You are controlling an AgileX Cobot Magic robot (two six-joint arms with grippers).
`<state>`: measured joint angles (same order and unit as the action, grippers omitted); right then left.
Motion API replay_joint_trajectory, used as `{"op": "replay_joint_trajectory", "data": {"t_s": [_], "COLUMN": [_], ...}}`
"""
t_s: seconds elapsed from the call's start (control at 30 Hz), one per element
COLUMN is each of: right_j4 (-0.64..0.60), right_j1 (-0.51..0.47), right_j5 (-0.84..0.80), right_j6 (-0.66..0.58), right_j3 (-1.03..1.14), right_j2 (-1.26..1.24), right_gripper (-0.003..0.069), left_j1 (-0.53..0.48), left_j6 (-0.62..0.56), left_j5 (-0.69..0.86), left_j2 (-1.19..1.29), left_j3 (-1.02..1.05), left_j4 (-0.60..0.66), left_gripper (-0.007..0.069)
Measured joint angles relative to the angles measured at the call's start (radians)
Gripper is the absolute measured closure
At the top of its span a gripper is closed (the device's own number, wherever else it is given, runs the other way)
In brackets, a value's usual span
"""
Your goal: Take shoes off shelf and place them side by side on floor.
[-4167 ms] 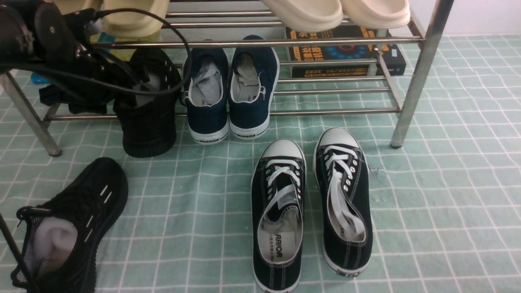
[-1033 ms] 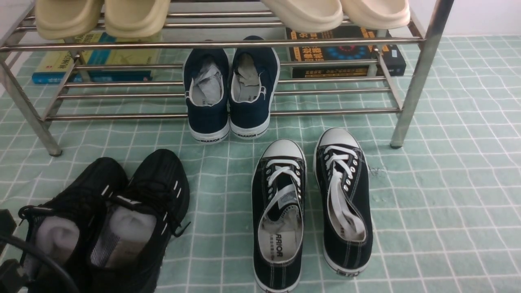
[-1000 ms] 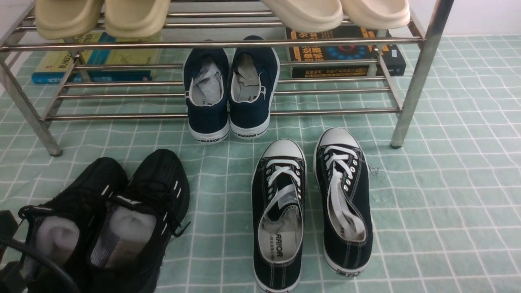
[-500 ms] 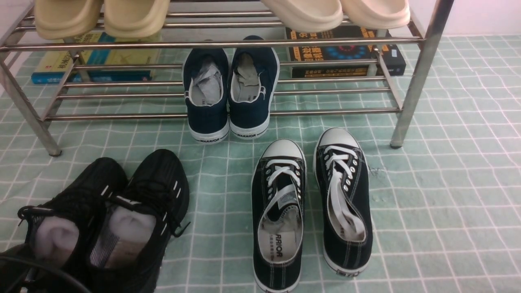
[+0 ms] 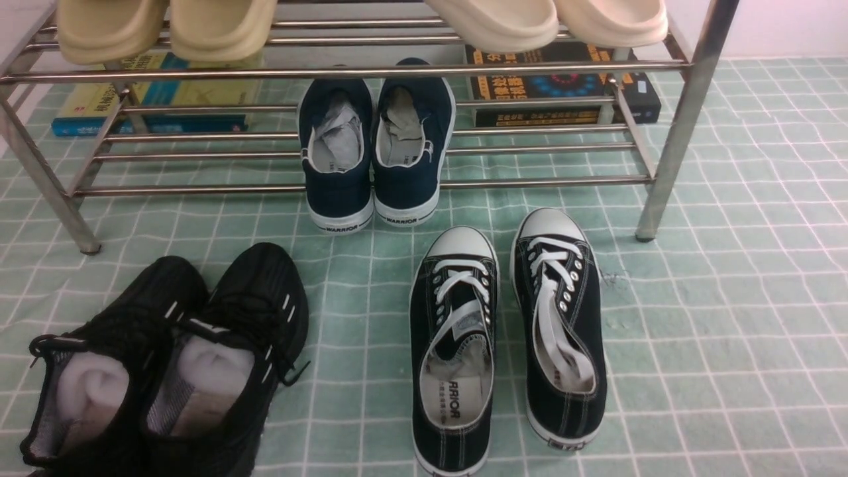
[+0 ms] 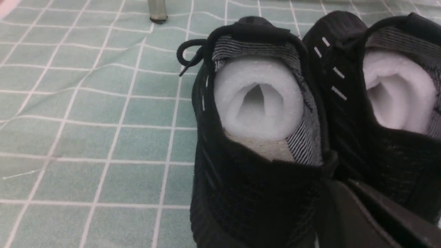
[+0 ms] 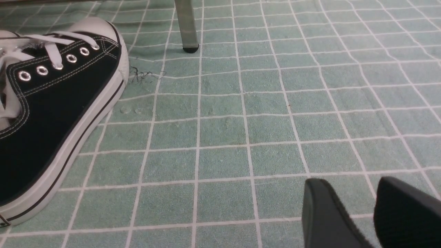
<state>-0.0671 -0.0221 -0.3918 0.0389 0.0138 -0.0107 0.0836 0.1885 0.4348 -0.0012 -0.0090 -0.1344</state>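
The two black knit shoes point(image 5: 252, 298) stand side by side, touching, on the floor point(image 5: 715, 318) in front of the shelf point(image 5: 689, 99). The left pincer point(image 6: 372, 213) sits close behind their heels (it is shut and holds nothing). The right pincer point(image 7: 355, 186) hangs released over bare floor, well apart from them. The left arm, in the front view's corner half a second ago, has left that view. Count: two navy shoes point(image 5: 374, 152) on the lower tier, two canvas sneakers point(image 5: 503, 331), four pale slippers point(image 5: 497, 20).
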Motion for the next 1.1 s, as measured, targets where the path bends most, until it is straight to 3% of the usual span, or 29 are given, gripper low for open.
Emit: {"op": "replay_joint_trajectory", "data": {"t_s": [0.3, 1.1], "right_j4": [0.000, 0.000], "right_j1": [0.000, 0.000], "right_j5": [0.000, 0.000], "right_j6": [0.000, 0.000], "right_j3": [0.000, 0.000], "right_j2": [0.000, 0.000], "right_gripper": [0.0415, 0.0415], "left_j1": [-0.065, -0.068], "left_j6": [-0.003, -0.003], "left_j5": [-0.044, -0.045], "left_j2": [-0.011, -0.011], "left_j3": [0.024, 0.024], "left_j4": [-0.002, -0.017], "left_gripper": [0.0580, 0.0558]}}
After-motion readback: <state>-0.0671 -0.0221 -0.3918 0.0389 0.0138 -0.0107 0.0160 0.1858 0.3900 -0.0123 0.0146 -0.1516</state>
